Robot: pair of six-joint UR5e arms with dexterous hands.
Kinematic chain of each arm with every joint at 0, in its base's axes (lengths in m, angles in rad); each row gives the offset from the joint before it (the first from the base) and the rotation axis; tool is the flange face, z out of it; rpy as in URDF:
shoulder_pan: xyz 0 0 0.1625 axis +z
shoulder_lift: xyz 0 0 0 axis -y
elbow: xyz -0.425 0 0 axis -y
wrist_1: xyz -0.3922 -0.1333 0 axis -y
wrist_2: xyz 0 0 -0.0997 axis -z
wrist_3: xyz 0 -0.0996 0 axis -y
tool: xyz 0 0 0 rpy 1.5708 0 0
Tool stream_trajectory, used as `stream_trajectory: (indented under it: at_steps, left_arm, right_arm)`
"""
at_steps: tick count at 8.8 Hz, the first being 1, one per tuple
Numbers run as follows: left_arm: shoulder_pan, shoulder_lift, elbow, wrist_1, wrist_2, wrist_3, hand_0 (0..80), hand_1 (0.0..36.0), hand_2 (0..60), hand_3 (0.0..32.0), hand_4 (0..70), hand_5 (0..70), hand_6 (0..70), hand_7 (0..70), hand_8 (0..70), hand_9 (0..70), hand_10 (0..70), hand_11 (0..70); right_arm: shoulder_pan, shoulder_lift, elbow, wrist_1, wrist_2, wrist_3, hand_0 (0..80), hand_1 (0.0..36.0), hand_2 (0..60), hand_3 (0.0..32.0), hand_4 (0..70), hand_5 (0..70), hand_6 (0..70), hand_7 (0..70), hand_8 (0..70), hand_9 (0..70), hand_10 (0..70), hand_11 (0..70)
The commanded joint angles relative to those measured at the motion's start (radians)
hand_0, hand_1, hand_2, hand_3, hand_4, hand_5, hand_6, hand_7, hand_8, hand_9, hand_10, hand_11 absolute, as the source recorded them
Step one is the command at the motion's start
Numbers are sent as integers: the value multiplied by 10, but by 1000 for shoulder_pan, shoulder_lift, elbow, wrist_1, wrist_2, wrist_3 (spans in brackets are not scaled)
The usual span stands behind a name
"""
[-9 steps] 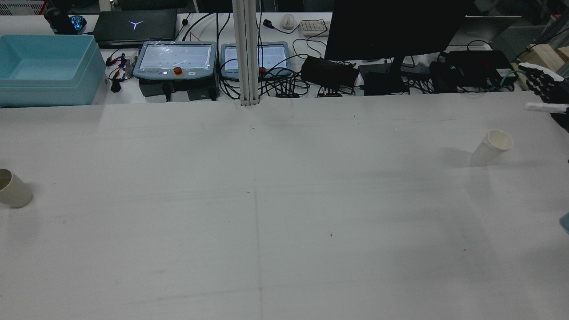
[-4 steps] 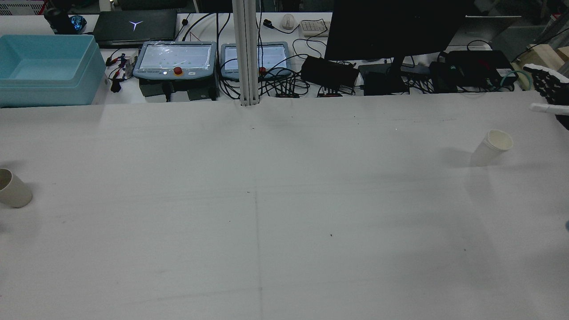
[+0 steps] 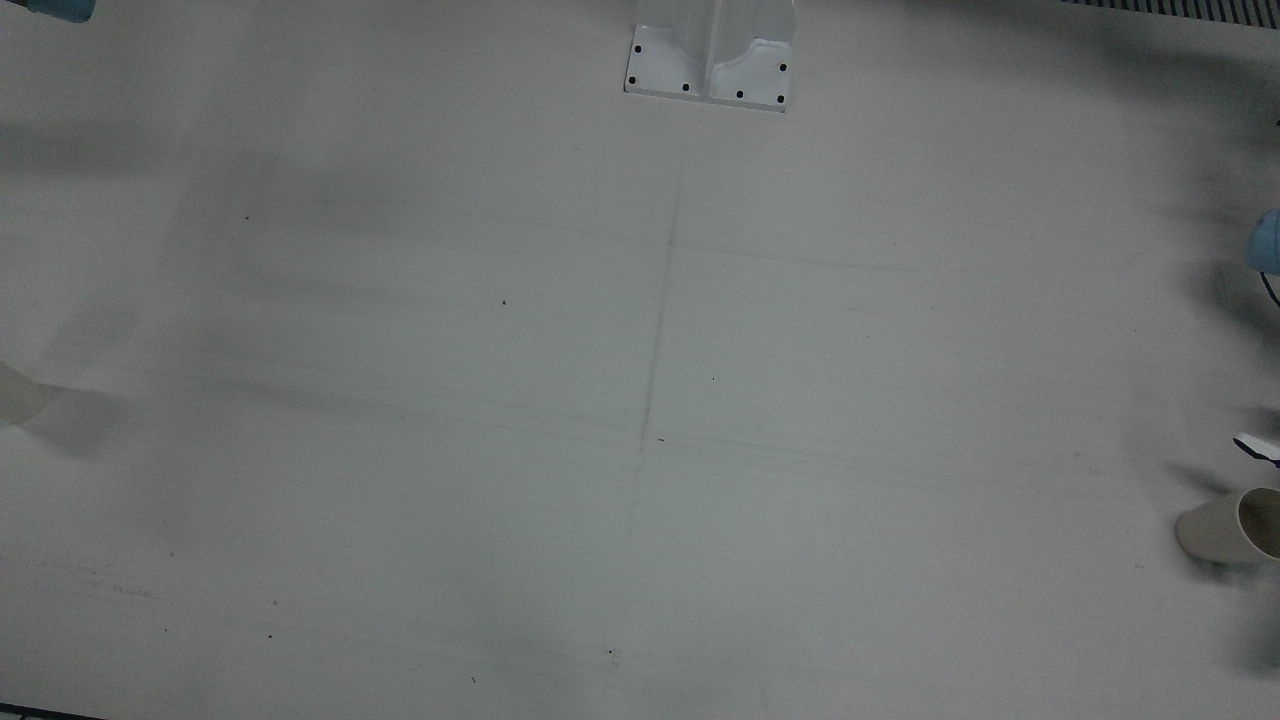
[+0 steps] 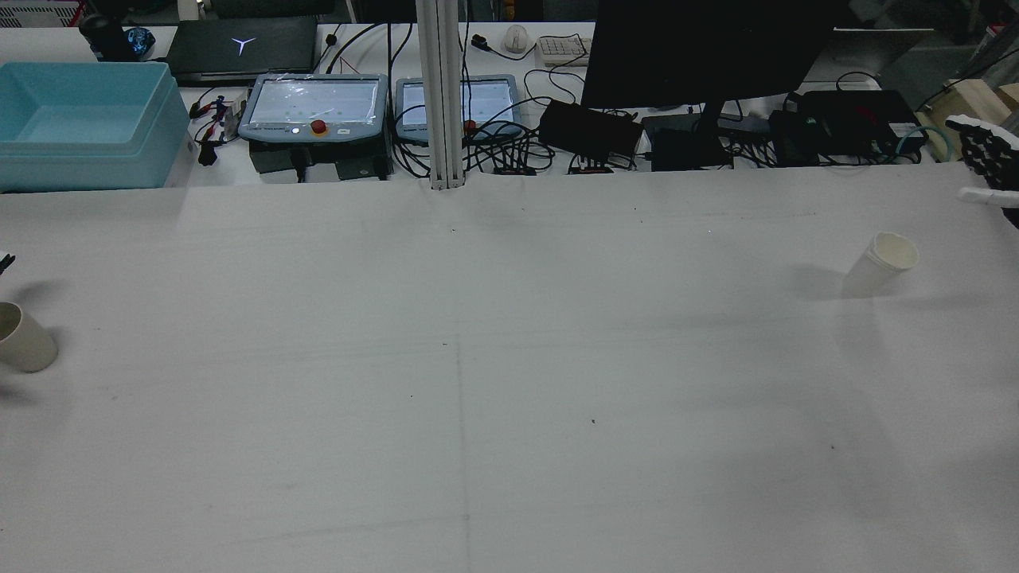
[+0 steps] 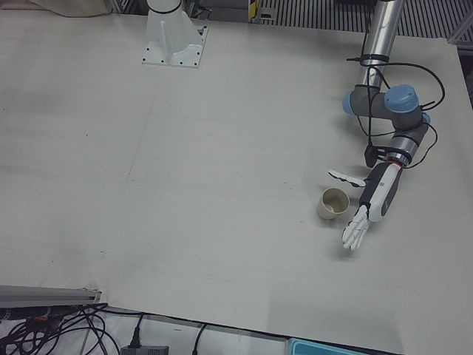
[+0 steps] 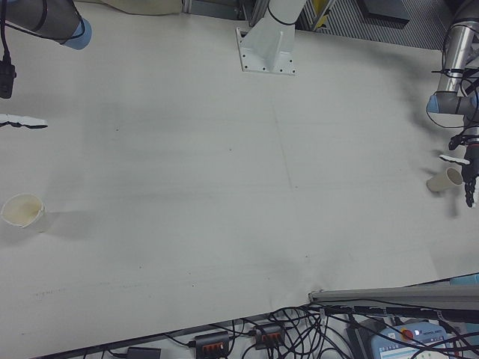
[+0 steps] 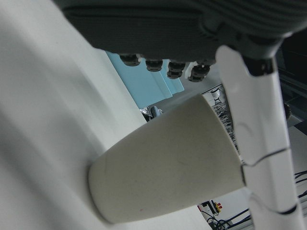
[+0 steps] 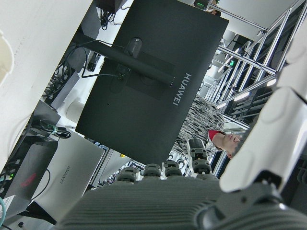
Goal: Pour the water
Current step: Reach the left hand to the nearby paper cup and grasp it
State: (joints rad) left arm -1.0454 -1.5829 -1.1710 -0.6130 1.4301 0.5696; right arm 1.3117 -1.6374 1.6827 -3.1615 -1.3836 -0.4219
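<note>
The left robot hand (image 5: 367,212), fingers spread and empty, hangs just beside a paper cup (image 5: 333,203) near the worktop (image 5: 222,185) edge. The right robot hand is open and empty.

Two paper cups upright on the bench: beige cup (image 5: 333,203) far left of the centre seam, white cup (image 4: 881,264) far right, well apart.
</note>
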Motion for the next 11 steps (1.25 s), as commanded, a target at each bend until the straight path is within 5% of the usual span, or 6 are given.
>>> stream_trajectory:
  at_steps: [1,4,7,8,9,11]
  left_arm:
    - [5,-43,45,6,0,1,557,116,0,0,107,0,14,73,33,0,0,6]
    - [14,-43,48,6,0,4,562,120,0,0,104,7,12,71,35,0,0,11]
    - [44,-43,45,4,-3,4,580,149,0,0,186,700,15,57,37,0,7,29]
    - [44,-43,31,12,-5,-5,718,302,302,0,369,700,27,75,62,2,19,51]
    - [44,-46,30,19,-13,-8,800,304,318,0,700,700,71,167,74,20,22,50]
    - [45,-46,28,50,-19,-43,800,265,173,0,700,700,119,205,86,52,31,62]
  right_arm:
    - [8,-2,0,0,0,0,457,113,62,0,45,174,19,75,37,11,19,38]
    - [8,-4,-3,2,0,-1,455,110,66,0,44,172,18,73,38,11,23,43]
    - [8,-16,-1,2,0,-1,456,112,61,0,29,164,8,63,35,8,24,46]
    - [9,-19,-1,2,0,-1,455,111,55,0,23,163,4,60,33,8,23,44]
    - [11,-21,-1,2,0,0,453,110,50,0,14,159,0,54,32,7,22,42]
    - [17,-21,-1,2,0,-1,453,107,40,0,11,155,0,47,30,5,17,35]
